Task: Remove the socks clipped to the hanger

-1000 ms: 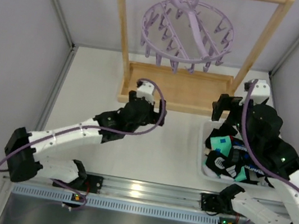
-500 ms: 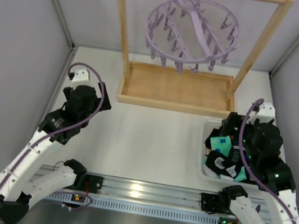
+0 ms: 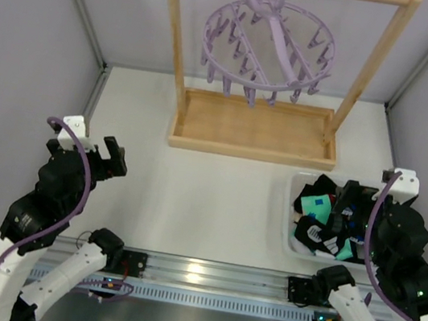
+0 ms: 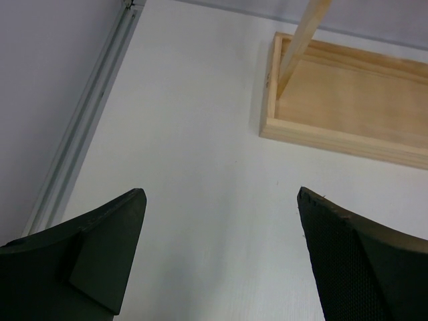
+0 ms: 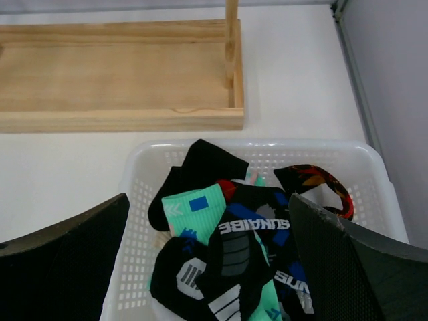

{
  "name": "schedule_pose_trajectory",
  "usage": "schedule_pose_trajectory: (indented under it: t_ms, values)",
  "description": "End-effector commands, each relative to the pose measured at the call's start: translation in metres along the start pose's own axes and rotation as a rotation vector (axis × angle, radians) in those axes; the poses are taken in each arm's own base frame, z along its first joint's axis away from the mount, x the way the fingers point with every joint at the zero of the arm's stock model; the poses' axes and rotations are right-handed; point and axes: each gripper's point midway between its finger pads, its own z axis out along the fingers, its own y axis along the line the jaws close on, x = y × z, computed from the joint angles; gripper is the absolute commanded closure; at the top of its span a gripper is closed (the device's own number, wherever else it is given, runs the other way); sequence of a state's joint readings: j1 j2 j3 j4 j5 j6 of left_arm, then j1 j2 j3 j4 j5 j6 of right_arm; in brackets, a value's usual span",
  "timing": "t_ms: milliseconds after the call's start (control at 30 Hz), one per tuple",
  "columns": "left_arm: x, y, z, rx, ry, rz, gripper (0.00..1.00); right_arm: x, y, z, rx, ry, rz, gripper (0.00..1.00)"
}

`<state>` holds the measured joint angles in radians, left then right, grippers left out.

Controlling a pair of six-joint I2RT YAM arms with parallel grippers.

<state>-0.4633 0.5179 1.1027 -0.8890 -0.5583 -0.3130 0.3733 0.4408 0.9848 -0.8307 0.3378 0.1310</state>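
Note:
The lavender ring hanger [image 3: 269, 43] hangs by its hook from the wooden rack's top bar, its clip pegs dangling with nothing in them. Several socks [image 3: 325, 219], black, teal and red-orange ones, lie heaped in a white basket [image 3: 289, 221] at the right; they also show in the right wrist view [image 5: 234, 247]. My left gripper [image 3: 110, 158] is open and empty over the bare table at the left [image 4: 221, 257]. My right gripper [image 3: 356, 212] is open and empty high above the basket [image 5: 207, 261].
The wooden rack [image 3: 256, 128] stands at the back with a tray base and two uprights; its base corner shows in the left wrist view [image 4: 334, 107]. Grey walls close in both sides. A metal rail [image 3: 204, 277] runs along the near edge.
Both arms have pulled back toward their bases: the left gripper moved from in front of the rack to the near left, the right gripper drew back over the basket. The hanger swung slightly.

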Motion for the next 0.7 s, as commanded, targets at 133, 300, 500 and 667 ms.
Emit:
schedule_pose_trajectory:
  t_ms: [133,300,500,667]
  values:
    - [0.018,0.011,-0.0072,-0.011,0.039,0.04,0.02,-0.0052,-0.0224,-0.0219,0.078,-0.061,0.01,0.01]
    - [0.0205,0.0068,-0.0071,0.012,0.048,0.037,0.02,-0.003,-0.0172,-0.0183,0.056,-0.062,0.022,0.01]
    - [0.0179,0.0104,-0.0097,0.005,0.032,0.036,0.02,-0.0034,-0.015,-0.0174,0.044,-0.072,0.024,0.01]
    - [0.0154,0.0117,-0.0115,0.002,0.02,0.024,0.02,-0.0048,-0.0152,-0.018,0.044,-0.078,0.028,0.01]
